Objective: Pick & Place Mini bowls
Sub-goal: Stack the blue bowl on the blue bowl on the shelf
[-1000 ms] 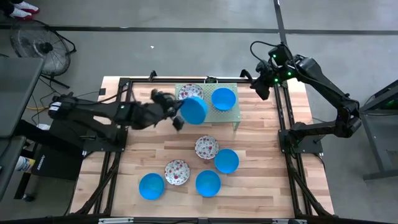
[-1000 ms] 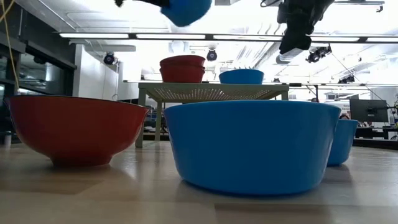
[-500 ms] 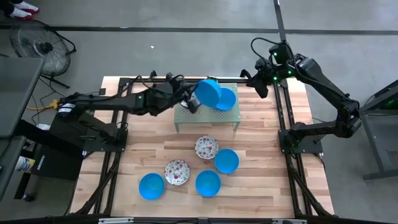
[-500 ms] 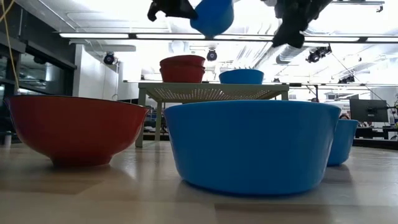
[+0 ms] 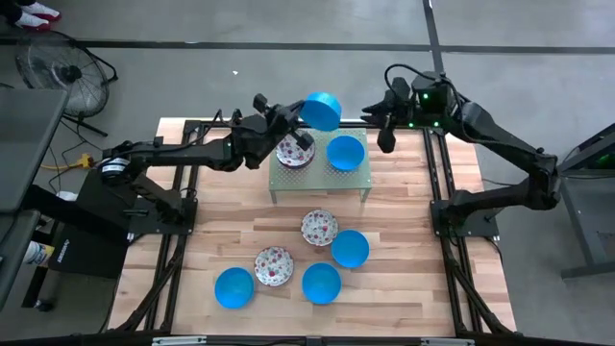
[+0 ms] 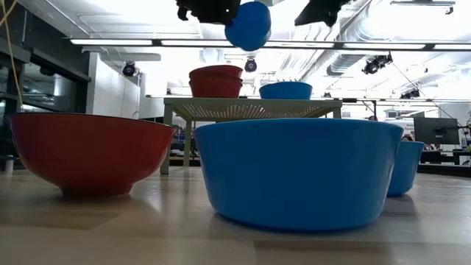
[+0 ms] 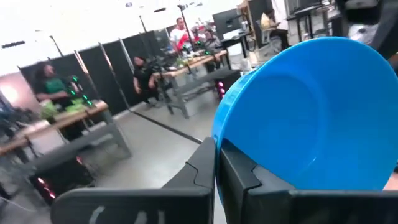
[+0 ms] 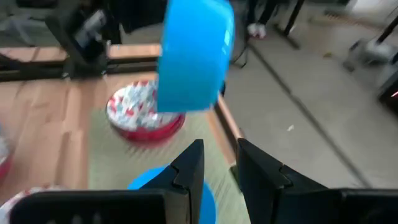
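Left gripper (image 5: 300, 123), upper centre of the high view, is clamped on a solid bright blue round mini bowl (image 5: 322, 111) held tilted above the green perforated rectangular stand (image 5: 320, 176). Right gripper (image 5: 384, 123), upper right, hovers beside it with fingers partly apart, gripping nothing.

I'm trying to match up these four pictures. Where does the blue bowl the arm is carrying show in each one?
High view: blue bowl at the table's far edge, by the green stand.
Low view: top centre, above the stand.
Left wrist view: fills the right.
Right wrist view: top centre.
Shared landmark in all but the left wrist view: the stand.
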You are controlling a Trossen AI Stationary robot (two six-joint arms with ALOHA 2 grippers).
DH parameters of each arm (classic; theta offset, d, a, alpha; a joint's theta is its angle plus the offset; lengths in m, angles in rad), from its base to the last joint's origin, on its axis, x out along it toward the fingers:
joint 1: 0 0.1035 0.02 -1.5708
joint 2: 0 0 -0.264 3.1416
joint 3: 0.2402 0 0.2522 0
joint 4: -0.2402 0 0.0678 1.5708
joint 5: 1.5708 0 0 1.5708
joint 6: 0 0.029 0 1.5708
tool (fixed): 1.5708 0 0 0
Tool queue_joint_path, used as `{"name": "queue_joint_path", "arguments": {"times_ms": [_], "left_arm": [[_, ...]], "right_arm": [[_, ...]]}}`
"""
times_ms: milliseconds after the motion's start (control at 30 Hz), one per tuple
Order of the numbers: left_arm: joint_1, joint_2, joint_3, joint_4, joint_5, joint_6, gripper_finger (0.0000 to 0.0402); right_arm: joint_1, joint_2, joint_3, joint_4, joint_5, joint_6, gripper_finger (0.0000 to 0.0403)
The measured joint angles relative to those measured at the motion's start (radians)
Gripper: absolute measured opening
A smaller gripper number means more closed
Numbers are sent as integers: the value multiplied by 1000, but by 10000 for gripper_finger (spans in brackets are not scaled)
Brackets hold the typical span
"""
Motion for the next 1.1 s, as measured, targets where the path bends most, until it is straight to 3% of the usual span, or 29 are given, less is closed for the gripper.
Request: {"name": "queue_joint_path", "arguments": {"times_ms": [133,300,467,700,1100], "left_arm": [[10,0,0,11,-22,66,0],[26,1,0,19,2,128,0],[27,1,0,40,47,165,0],[27,1,0,40,62,210,0],[27,1,0,40,110,260,0]], "right_arm": [[67,0,0,94,123,-7,83],[127,21,0,149,139,-88,98],[155,54,0,155,156,-90,166],[224,116,0,259,300,-91,251],[272,175,0,331,544,-90,250]]}}
